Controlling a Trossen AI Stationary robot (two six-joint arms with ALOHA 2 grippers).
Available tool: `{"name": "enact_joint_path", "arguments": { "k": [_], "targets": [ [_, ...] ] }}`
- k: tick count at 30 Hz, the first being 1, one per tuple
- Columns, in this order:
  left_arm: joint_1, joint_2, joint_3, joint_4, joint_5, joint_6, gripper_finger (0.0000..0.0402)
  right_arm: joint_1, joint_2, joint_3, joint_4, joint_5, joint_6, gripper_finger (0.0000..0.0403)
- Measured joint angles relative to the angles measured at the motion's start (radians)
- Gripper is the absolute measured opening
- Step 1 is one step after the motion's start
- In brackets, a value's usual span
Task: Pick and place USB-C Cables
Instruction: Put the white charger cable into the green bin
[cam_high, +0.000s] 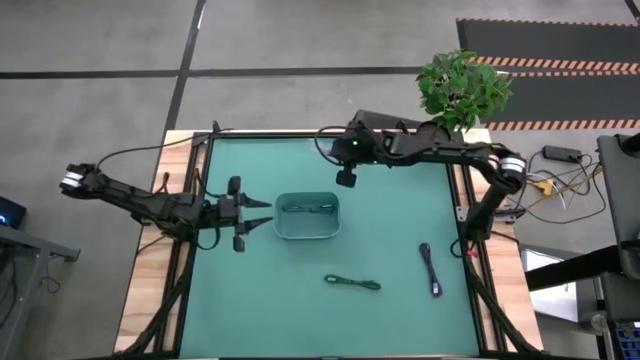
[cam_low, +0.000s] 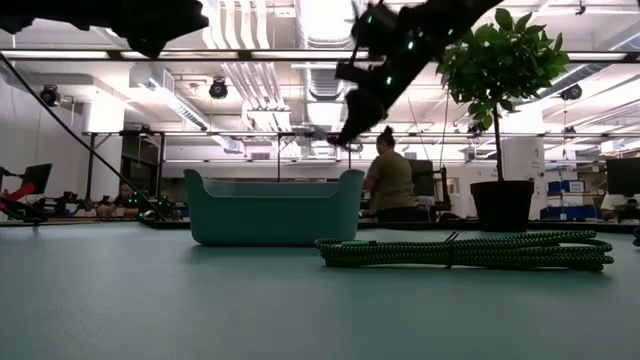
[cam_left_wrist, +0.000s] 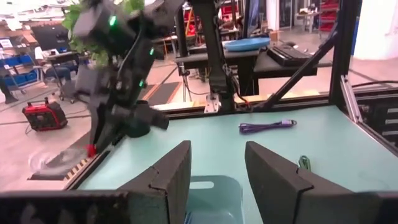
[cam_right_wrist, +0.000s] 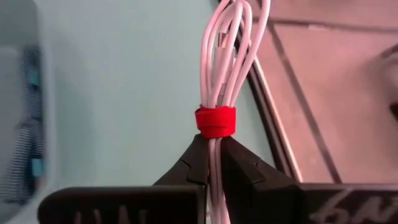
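Note:
My right gripper (cam_high: 347, 180) is above the table's far part, beyond the teal bin (cam_high: 283, 228), and is shut on the white cable bundle (cam_right_wrist: 225, 56) with its red-pink tie (cam_right_wrist: 215, 121). The low view shows this gripper (cam_low: 349, 132) high above the bin (cam_low: 273, 210). The green cable (cam_high: 352, 283) (cam_low: 465, 250) lies flat on the mat near the bin. Over toward the right lies the dark blue cable (cam_high: 431, 268) (cam_left_wrist: 266, 126). A dark cable (cam_high: 307, 208) is in the bin. My left gripper (cam_high: 252, 222) (cam_left_wrist: 214, 167) is open, just left of the bin. My right gripper pinches the white bundle between its two fingertips (cam_right_wrist: 198, 155), just behind the red-pink tie (cam_right_wrist: 215, 122). The strands run along the fingers and loop out past the tips. The bundle is lifted clear of the table.
A potted plant (cam_high: 462, 88) stands at the table's far right corner. Black frame rails (cam_high: 195, 180) run along the mat's edges. Open mat lies around the near side of the bin. A person (cam_low: 390, 182) sits in the room beyond the table.

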Motion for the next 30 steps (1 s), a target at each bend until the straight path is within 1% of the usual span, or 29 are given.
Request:
{"name": "enact_joint_path", "arguments": {
  "k": [3, 7, 14, 21, 26, 30],
  "targets": [
    [0.0, 0.014, -0.001, 0.015, 0.0, 0.0, 0.0137, 0.026, -0.05, -0.009, 0.008, 0.0, 0.001, 0.0013],
    [0.0, 0.037, -0.001, 0.044, -0.003, 0.0, 0.0137, 0.067, -0.111, -0.056, 0.038, 0.0, 0.018, 0.0013],
    [0.0, 0.098, -0.001, 0.149, -0.008, 0.001, 0.0137, 0.168, -0.258, -0.217, 0.163, 0.0, 0.069, 0.0013],
    [0.0, 0.15, -0.001, 0.231, -0.008, 0.0, 0.0137, 0.254, -0.384, -0.413, 0.387, 0.001, 0.142, 0.0013],
    [0.0, 0.184, -0.001, 0.274, -0.007, 0.001, 0.0137, 0.307, -0.439, -0.549, 0.628, 0.0, 0.16, 0.0013],
    [0.0, 0.21, -0.001, 0.307, -0.008, 0.0, 0.0137, 0.334, -0.461, -0.615, 0.737, -0.001, 0.164, 0.0013]
  ]
}}
